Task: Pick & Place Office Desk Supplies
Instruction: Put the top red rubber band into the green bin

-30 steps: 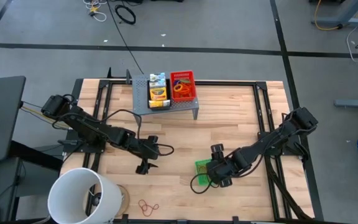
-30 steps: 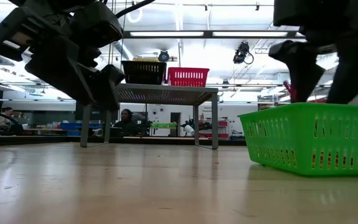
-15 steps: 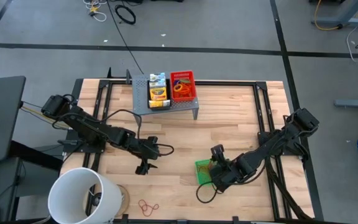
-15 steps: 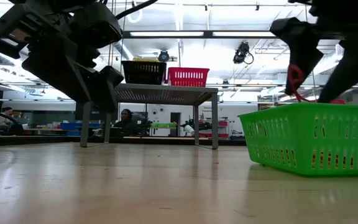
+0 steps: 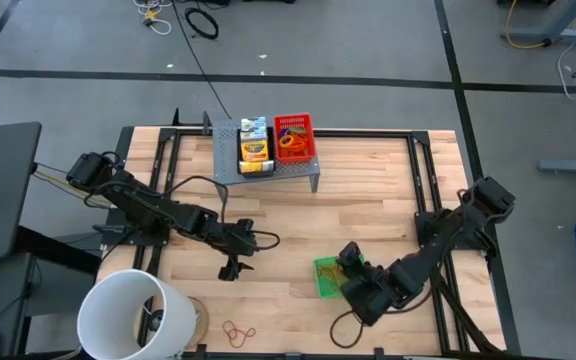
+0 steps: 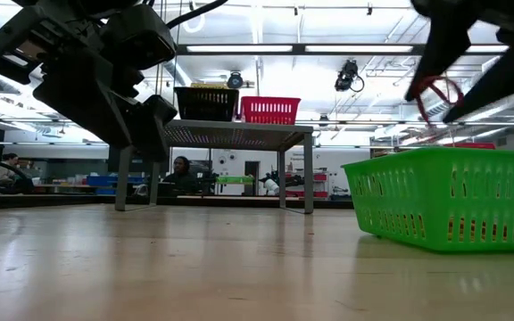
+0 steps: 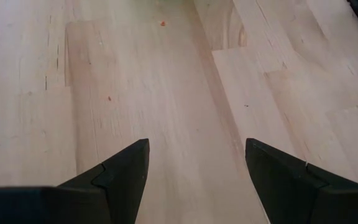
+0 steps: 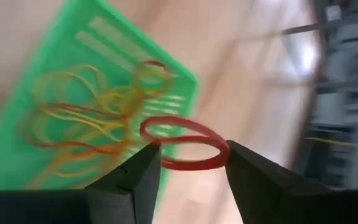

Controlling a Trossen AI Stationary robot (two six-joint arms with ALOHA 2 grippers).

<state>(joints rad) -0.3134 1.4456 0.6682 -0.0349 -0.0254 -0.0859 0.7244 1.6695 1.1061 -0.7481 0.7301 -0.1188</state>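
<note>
- Right wrist view: the right gripper (image 8: 188, 163) carries a red band (image 8: 184, 143) looped between its fingers, above the green tray (image 8: 79, 99) — the tray holds a tangle of yellow and red bands (image 8: 86, 134).
- Low view: the red band (image 6: 435, 94) hangs from the right fingers, clear of the tray (image 6: 444, 201) rim.
- High view: the right gripper (image 5: 360, 290) sits at the tray's (image 5: 325, 272) near-right corner; the left gripper (image 5: 233, 262) waits over bare table (image 5: 368, 190), fingers spread and empty.
- High view: on the riser (image 5: 268, 168) at the far edge stand a red tray (image 5: 294, 137) and a crayon box (image 5: 254, 148); more bands (image 5: 238, 332) lie near the front edge, beside the bucket (image 5: 133, 318).
- Judged step: lifting the band out for placement elsewhere, probably the red tray.
- Recommended: raise straight up until the loop is clear of the tangle, so no neighbour band trails along.
- Recommended: keep the fingers firm on the band during travel — a thin loop slips easily.
</note>
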